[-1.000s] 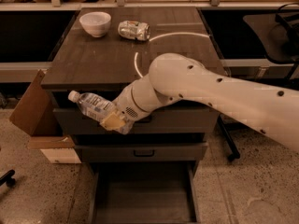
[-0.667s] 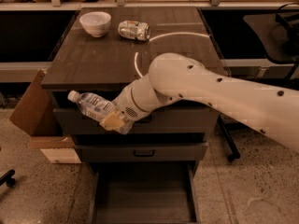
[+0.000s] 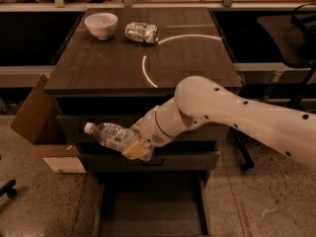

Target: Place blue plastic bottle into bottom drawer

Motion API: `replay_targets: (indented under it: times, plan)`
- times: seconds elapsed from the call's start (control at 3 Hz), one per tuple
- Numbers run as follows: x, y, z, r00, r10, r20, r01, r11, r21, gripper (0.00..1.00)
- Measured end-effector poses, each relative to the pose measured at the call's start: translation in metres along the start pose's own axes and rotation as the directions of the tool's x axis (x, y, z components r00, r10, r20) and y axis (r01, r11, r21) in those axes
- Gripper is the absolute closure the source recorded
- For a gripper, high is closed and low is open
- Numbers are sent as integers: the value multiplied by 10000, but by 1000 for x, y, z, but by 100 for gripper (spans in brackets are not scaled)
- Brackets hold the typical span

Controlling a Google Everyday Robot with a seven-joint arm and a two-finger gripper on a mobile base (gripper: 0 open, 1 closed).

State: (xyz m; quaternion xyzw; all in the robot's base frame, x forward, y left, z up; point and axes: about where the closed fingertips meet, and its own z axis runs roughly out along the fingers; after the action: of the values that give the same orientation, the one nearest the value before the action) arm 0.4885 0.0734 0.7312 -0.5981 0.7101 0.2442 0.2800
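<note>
The blue plastic bottle (image 3: pixel 109 134) is a clear, crinkly bottle with a white cap pointing left. It lies sideways in my gripper (image 3: pixel 136 146), in front of the upper drawer fronts at the cabinet's left side. The gripper is shut on the bottle's base end. My white arm (image 3: pixel 232 116) reaches in from the right. The bottom drawer (image 3: pixel 150 207) is pulled open below, a wide shallow tray with a bare dark floor. The bottle is held well above the drawer's left part.
On the cabinet top (image 3: pixel 98 63) stand a white bowl (image 3: pixel 101 24) and a crushed silver can (image 3: pixel 142 32). A cardboard box (image 3: pixel 42 127) sits on the floor at the cabinet's left. A chair (image 3: pixel 291 33) is at the right.
The gripper and bottle have moved down and a little to the right along the cabinet front, closer to the open drawer.
</note>
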Motion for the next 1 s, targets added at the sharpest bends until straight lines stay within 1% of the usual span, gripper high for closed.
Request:
replay_targets:
  times: [0.33, 0.67, 1.0]
  plan:
    - [51, 15, 13, 9995, 268, -143, -273, 9990, -359, 100]
    - [102, 22, 30, 9947, 961, -363, -971, 9949, -271, 100]
    - [158, 25, 51, 9756, 2181, -252, -2178, 9759, 136, 100]
